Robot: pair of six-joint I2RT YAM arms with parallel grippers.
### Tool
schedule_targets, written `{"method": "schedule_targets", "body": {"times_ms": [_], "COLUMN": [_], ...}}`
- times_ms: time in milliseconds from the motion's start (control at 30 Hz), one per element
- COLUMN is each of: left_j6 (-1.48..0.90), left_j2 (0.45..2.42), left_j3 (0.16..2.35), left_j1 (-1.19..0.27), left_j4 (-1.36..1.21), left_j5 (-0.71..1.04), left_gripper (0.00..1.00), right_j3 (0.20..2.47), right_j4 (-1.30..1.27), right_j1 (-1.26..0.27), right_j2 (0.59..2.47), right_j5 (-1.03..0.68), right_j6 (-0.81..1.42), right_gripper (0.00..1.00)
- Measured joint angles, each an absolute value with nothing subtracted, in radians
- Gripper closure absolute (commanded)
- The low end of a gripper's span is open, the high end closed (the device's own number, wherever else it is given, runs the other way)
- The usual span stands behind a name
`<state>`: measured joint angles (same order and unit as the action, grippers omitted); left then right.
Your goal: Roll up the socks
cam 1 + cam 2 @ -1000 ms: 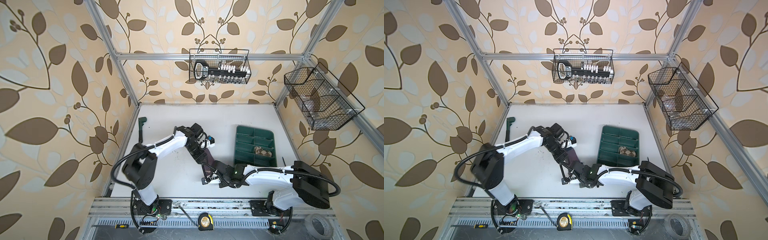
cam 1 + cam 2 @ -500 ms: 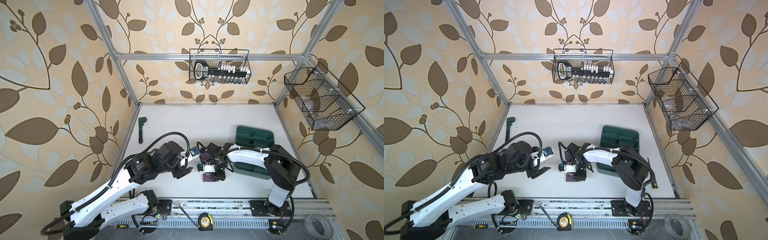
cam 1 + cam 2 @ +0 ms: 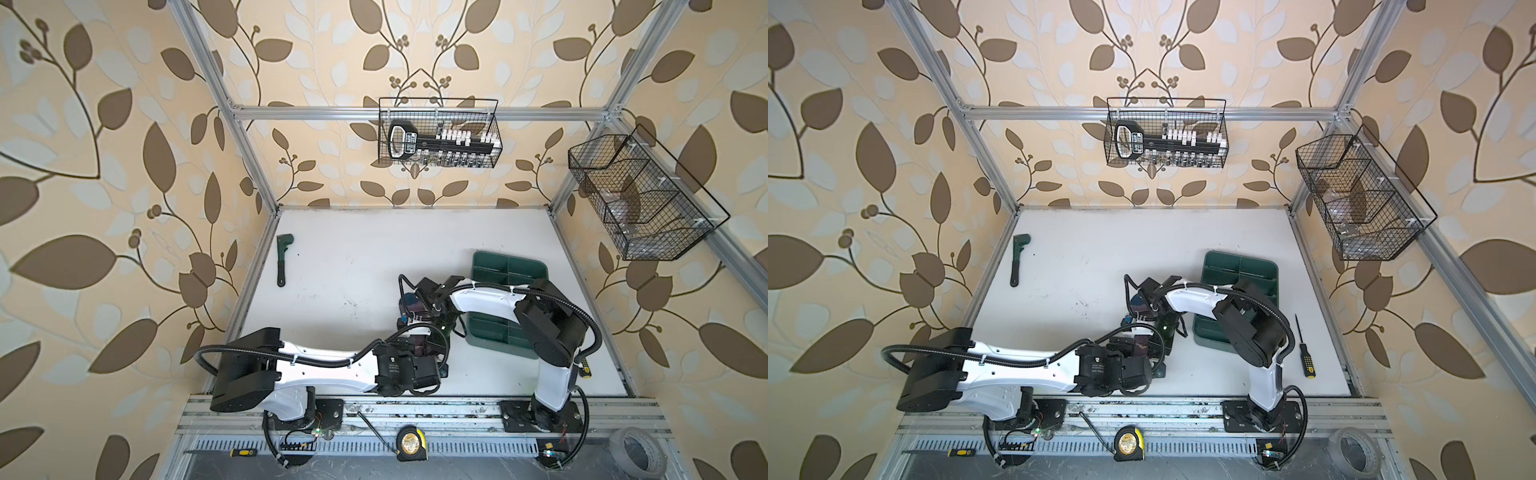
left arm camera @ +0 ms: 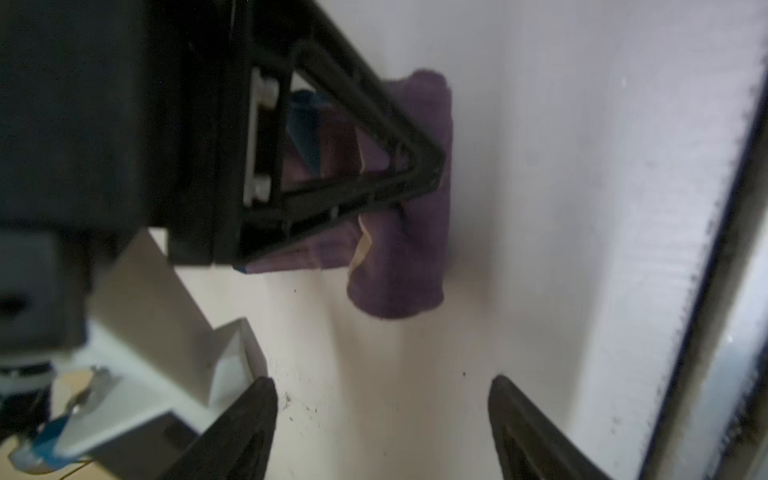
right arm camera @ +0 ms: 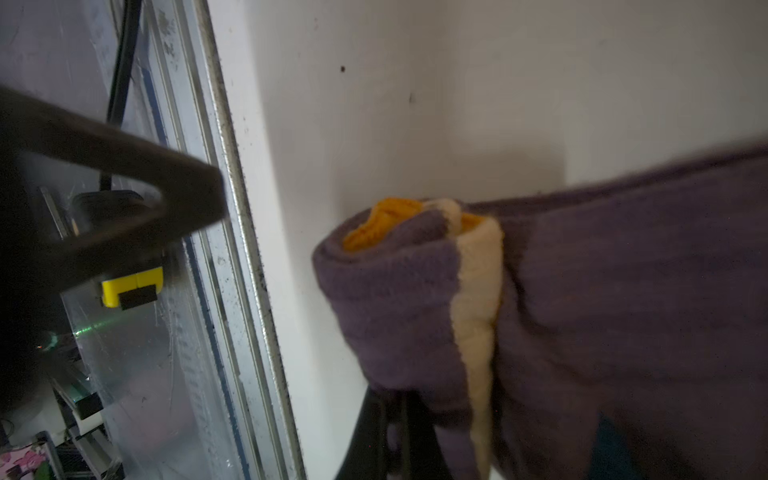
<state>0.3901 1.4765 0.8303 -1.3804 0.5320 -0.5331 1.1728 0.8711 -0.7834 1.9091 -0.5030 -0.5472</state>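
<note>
The socks lie as a purple roll on the white table, with a mustard-yellow cuff and a cream strip at the roll's end. In both top views only a dark purple patch and a navy end show under the arms. My right gripper is shut on the roll's purple fabric; its black finger presses on the roll. My left gripper is open and empty, a short way from the roll and not touching it.
A green divided tray stands to the right, partly under the right arm. A green pipe wrench lies at the far left, a screwdriver at the right edge. Wire baskets hang on the walls. The front rail runs close by.
The left gripper has moved toward the front, in close to the roll, and its jaws have opened wider. The right gripper stays shut on the purple roll.
</note>
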Motion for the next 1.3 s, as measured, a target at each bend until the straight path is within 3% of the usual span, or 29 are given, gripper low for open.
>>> {"method": "schedule_targets", "body": {"times_ms": [267, 333, 433, 567, 667, 700, 733, 1033, 1200, 1300], "left_j6": [0.381, 0.378, 0.393, 0.401, 0.394, 0.397, 0.402, 0.385, 0.390, 0.394], "left_j2": [1.586, 1.618, 1.634, 1.664, 1.673, 1.673, 1.671, 1.674, 1.716, 1.752], "left_j3": [0.821, 0.812, 0.813, 0.813, 0.819, 0.823, 0.828, 0.898, 0.991, 1.058], "left_j1": [-1.374, -1.361, -1.346, -1.327, -1.302, -1.295, -1.291, -1.219, -1.150, -1.085], "left_j4": [0.369, 0.333, 0.301, 0.282, 0.284, 0.288, 0.296, 0.388, 0.487, 0.558], "left_j5": [-0.565, -0.573, -0.577, -0.569, -0.533, -0.515, -0.493, -0.300, -0.155, -0.028], "left_gripper": [0.19, 0.23, 0.38, 0.70, 0.76, 0.76, 0.77, 0.78, 0.76, 0.76], "right_j3": [1.172, 1.172, 1.172, 1.158, 1.118, 1.094, 1.072, 0.982, 0.930, 0.863], "right_j4": [0.872, 0.871, 0.871, 0.857, 0.802, 0.768, 0.741, 0.596, 0.416, 0.298], "right_j1": [-0.778, -0.778, -0.772, -0.772, -0.769, -0.764, -0.753, -0.628, -0.492, -0.402], "right_j2": [1.909, 1.907, 1.902, 1.879, 1.833, 1.805, 1.774, 1.377, 1.071, 0.895], "right_j5": [-0.510, -0.511, -0.502, -0.477, -0.455, -0.442, -0.433, -0.228, 0.072, 0.165], "right_j6": [-0.567, -0.561, -0.573, -0.570, -0.534, -0.522, -0.502, -0.333, -0.145, -0.048], "right_gripper": [1.00, 1.00, 1.00, 0.97, 0.79, 0.11, 0.00, 0.00, 0.00, 0.00]}}
